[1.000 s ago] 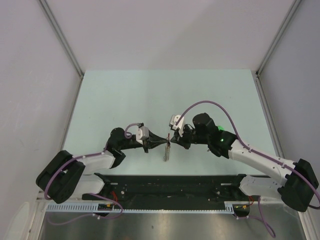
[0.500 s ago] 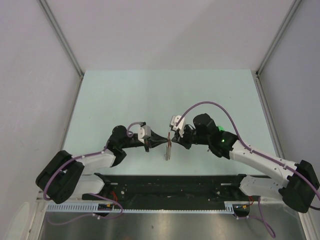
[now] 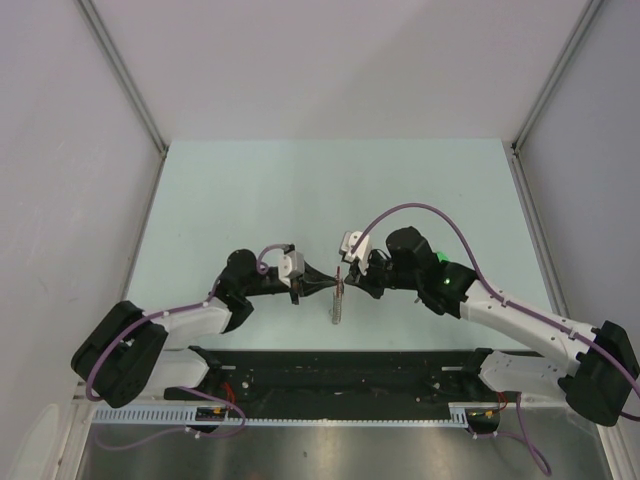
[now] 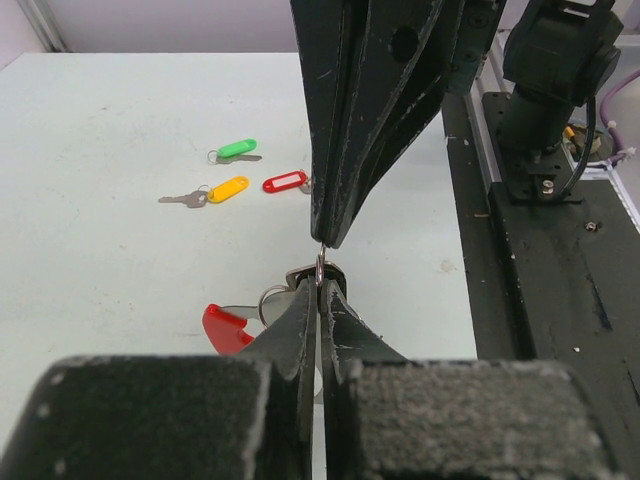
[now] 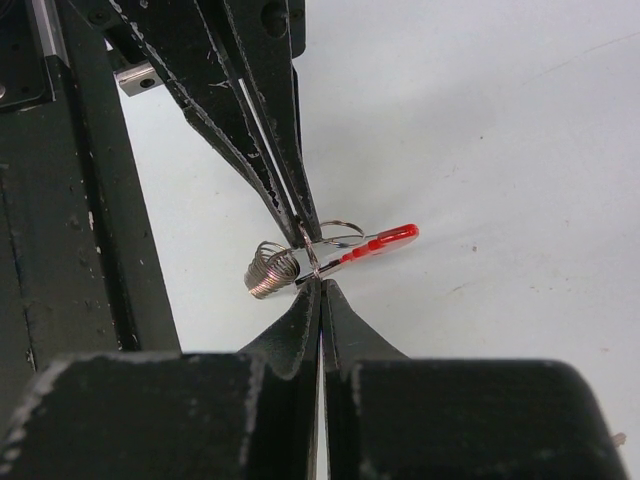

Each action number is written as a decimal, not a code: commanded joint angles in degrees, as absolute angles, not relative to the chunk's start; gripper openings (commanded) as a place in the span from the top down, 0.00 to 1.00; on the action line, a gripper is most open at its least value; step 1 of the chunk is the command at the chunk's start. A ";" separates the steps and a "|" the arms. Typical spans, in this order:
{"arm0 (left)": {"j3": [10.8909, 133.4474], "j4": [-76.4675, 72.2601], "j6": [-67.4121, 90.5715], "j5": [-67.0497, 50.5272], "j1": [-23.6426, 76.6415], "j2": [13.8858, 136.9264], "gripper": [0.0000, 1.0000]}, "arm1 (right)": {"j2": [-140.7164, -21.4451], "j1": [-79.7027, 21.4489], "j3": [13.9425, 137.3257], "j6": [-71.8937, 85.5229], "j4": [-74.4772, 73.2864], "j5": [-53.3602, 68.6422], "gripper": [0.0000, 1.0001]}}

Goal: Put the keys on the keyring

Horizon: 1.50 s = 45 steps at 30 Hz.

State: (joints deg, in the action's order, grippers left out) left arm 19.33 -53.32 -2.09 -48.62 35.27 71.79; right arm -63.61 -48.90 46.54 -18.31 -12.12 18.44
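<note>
Got the left gripper [image 4: 318, 288] squeezed fully together well above the table [image 4: 100, 120], about mid-width and toward the near edge, with a thin wire loop of the keyring [image 3: 337, 302] caught right at its tips. Same deal for the right gripper [image 5: 319, 287]: clamped tight, no gap, pinching that same loop from the opposite side, nose to nose with the left one. Dangling off the pinch point: a bunched silver coil of rings [image 5: 270, 272] and the red arc [image 5: 386, 239], both sagging down toward the table. Can't tell about actual contact with the tabletop. As for the keys, spotted three lying loose on the far side of the grippers, well apart from the ring: green key [image 4: 237, 149], then yellow key [image 4: 226, 189] and red key [image 4: 285, 181] side by side.
</note>
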 commanded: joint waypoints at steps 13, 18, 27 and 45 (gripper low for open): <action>22.67 -48.79 -5.89 -50.10 35.95 70.75 1.00 | -62.75 -49.13 49.66 -19.16 -10.37 18.02 1.00; 23.11 -47.20 -6.85 -50.10 36.39 70.66 1.00 | -63.19 -49.48 49.83 -19.16 -10.37 18.02 1.00; 23.90 -45.71 -5.19 -46.68 36.47 70.66 1.00 | -63.63 -50.18 50.27 -19.69 -11.60 17.75 1.00; 22.95 -51.84 3.07 -43.86 35.51 70.49 1.00 | -65.30 -51.94 50.98 -20.92 -15.12 13.62 1.00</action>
